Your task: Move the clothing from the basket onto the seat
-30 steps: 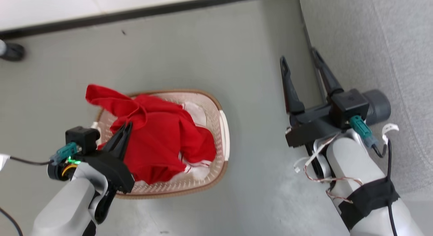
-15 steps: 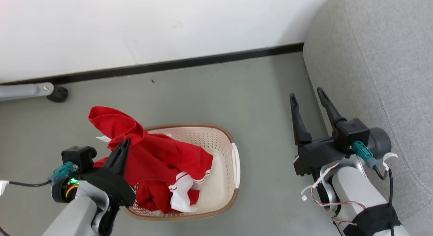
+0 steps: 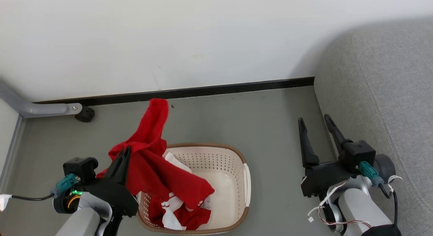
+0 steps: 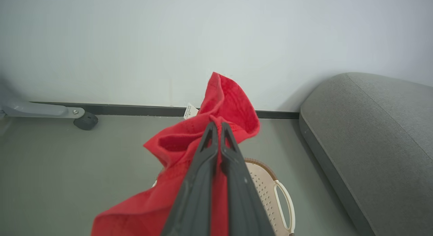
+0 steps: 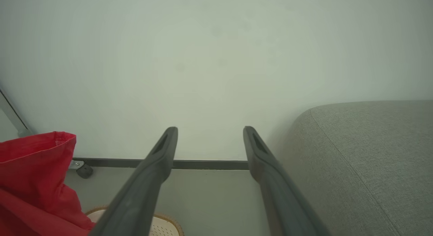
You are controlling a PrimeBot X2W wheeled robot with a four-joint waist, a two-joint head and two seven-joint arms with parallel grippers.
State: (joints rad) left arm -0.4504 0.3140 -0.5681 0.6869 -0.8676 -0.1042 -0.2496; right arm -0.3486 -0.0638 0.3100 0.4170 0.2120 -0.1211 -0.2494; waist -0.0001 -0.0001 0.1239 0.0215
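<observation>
Floor (image 3: 270,127) carries everything. The basket (image 3: 241,157) stands a little out from the baseboard (image 3: 220,90) edge. The seat (image 3: 382,93) runs along the floor's right edge.

Left gripper (image 4: 216,125): fingers (image 4: 203,181) pressed together, clamped on a fold of the held garment (image 3: 152,168). The cloth is up off the basket's left rim. One flap stands up toward the wall and the long tail trails down and right into the basket. Long axis is roughly vertical, leaning toward the basket's near right corner.

Second garment (image 3: 192,220), red with white panels, lies bunched in the basket's near end. Can't tell whether the hanging tail is touching it or just above it.

Right gripper (image 3: 313,118): fingers (image 5: 149,175) spread wide, nothing between them. It sits over bare floor between basket and seat, just beside the seat's edge.

Key relation: the seat lies to the right of the loaded left gripper, with the basket and the right gripper in between. The right arm is much nearer the seat, but the left one has the cloth. Judgement: the carry has to go rightward across the basket. The tail must clear the rim and the second garment first, or it may drag.
</observation>
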